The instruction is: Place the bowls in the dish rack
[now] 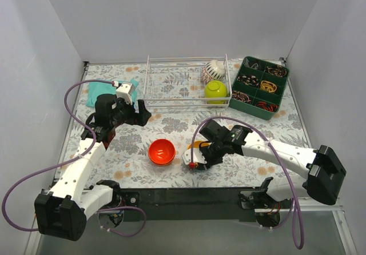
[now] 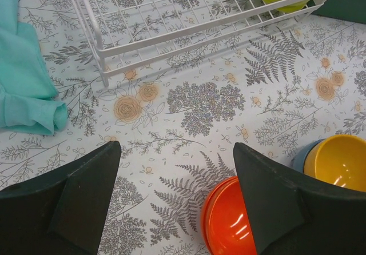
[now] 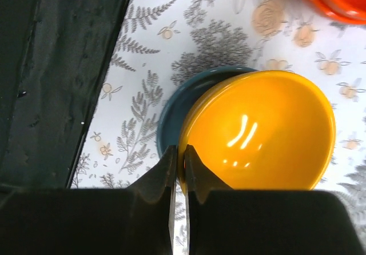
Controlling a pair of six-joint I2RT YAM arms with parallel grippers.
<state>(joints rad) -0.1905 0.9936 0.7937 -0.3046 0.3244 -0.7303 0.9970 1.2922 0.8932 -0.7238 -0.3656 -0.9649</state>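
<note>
The white wire dish rack point(image 1: 171, 86) stands at the back. A lime-green bowl point(image 1: 215, 90) and a white dark-patterned bowl point(image 1: 215, 70) sit at its right end. A red-orange bowl point(image 1: 162, 151) sits on the table in front. My right gripper point(image 3: 182, 162) is shut on the near rim of the orange-yellow bowl point(image 3: 257, 129), which is nested in a dark blue bowl point(image 3: 174, 106); in the top view that gripper point(image 1: 196, 162) mostly covers them. My left gripper point(image 2: 176, 147) is open and empty, between the rack point(image 2: 171, 15) and the red-orange bowl point(image 2: 229, 220).
A dark green compartment tray point(image 1: 259, 86) of small items stands right of the rack. A teal cloth point(image 1: 106, 92) lies left of the rack, also in the left wrist view point(image 2: 23, 78). The table's dark front edge point(image 3: 68, 66) runs close to the stacked bowls.
</note>
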